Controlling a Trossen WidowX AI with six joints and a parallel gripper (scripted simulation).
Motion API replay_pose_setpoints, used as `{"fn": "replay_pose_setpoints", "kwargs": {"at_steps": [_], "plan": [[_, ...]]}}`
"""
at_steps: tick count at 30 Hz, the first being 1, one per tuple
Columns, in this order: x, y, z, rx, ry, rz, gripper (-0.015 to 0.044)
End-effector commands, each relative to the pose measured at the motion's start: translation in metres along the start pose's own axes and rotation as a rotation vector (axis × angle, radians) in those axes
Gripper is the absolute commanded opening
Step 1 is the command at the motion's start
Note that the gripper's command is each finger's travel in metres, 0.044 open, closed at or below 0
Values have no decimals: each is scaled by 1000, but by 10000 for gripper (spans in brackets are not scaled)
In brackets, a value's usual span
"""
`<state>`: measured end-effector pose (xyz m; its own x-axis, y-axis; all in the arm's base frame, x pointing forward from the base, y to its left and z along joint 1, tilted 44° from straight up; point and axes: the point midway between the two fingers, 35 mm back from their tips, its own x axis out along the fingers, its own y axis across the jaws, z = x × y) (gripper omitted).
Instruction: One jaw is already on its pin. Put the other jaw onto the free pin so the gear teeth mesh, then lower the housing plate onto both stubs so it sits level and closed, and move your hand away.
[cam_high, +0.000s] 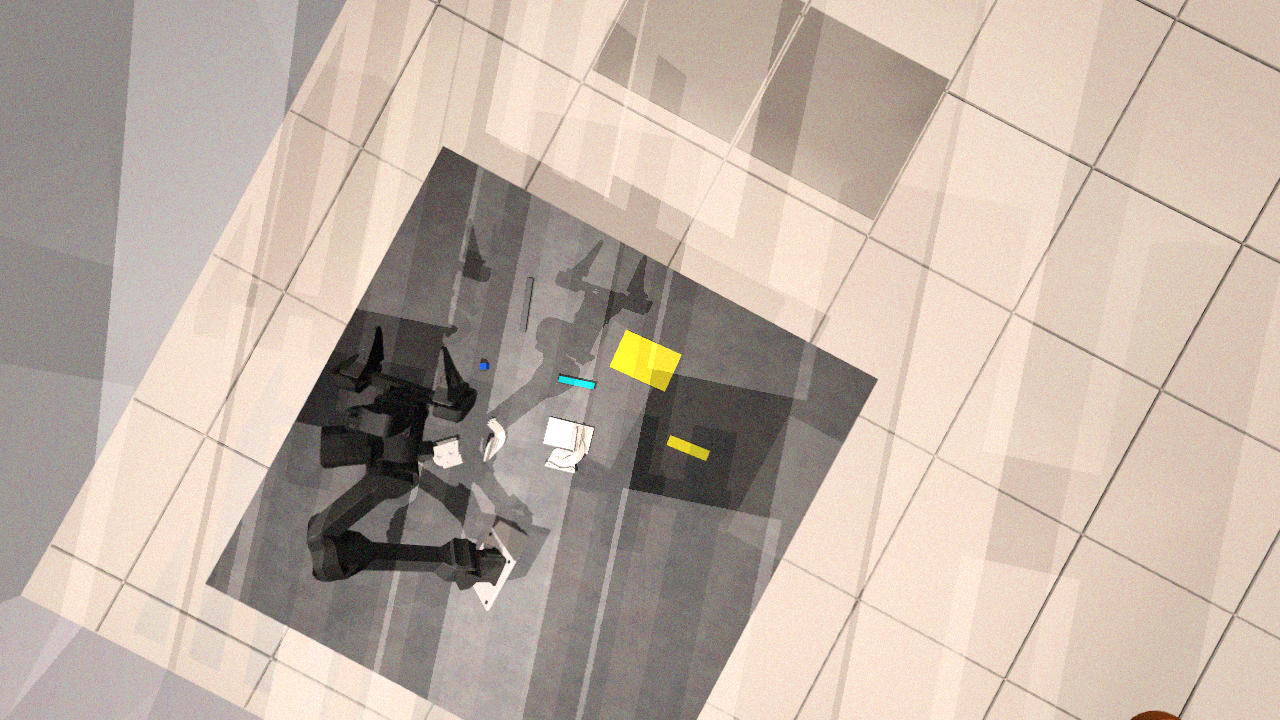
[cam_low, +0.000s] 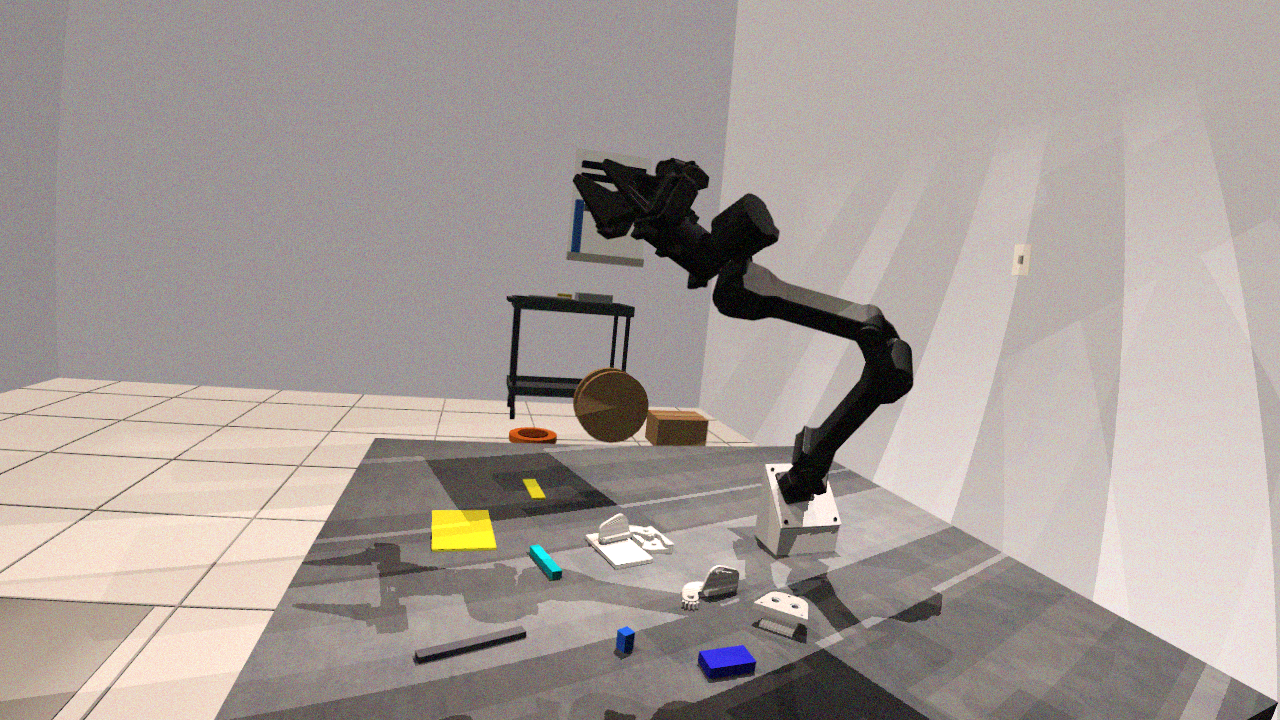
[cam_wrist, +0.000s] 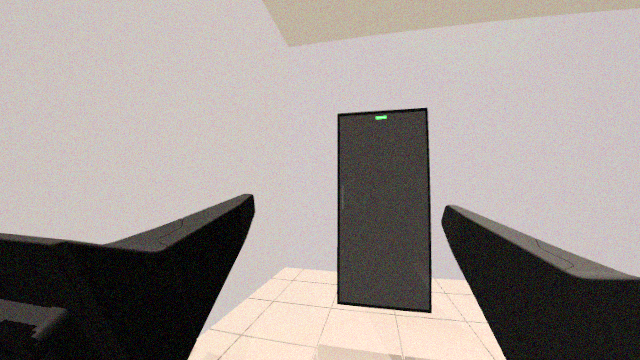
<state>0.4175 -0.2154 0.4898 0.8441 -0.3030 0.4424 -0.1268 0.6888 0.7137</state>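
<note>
The white base (cam_high: 562, 430) (cam_low: 623, 554) lies on the dark mat, with a white jaw (cam_low: 614, 529) on it and its other white parts beside its far edge. The pins and teeth there are too small to tell. A loose white jaw (cam_high: 494, 438) (cam_low: 719, 582) with gear teeth at one end lies apart from the base. The white housing plate (cam_high: 446, 453) (cam_low: 782, 606), with holes in its top, is apart from both, near the arm. My gripper (cam_high: 411, 339) (cam_low: 590, 170) (cam_wrist: 347, 208) is open and empty, high above the mat and pointing away from the parts.
A cyan bar (cam_high: 577, 382) (cam_low: 545, 562), a yellow plate (cam_high: 644, 360) (cam_low: 462, 530), a yellow strip (cam_high: 688, 448) (cam_low: 533, 488), a dark bar (cam_high: 527, 304) (cam_low: 469, 645), a small blue block (cam_high: 483, 365) (cam_low: 625, 640) and a larger blue block (cam_low: 726, 661) lie around the parts.
</note>
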Motion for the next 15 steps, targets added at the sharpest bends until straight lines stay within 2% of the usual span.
{"fn": "replay_pose_setpoints", "kwargs": {"at_steps": [1,15], "plan": [[-4,-11,-23,-34,88,-47,440],[-35,-47,-107,-134,425,-181,440]]}}
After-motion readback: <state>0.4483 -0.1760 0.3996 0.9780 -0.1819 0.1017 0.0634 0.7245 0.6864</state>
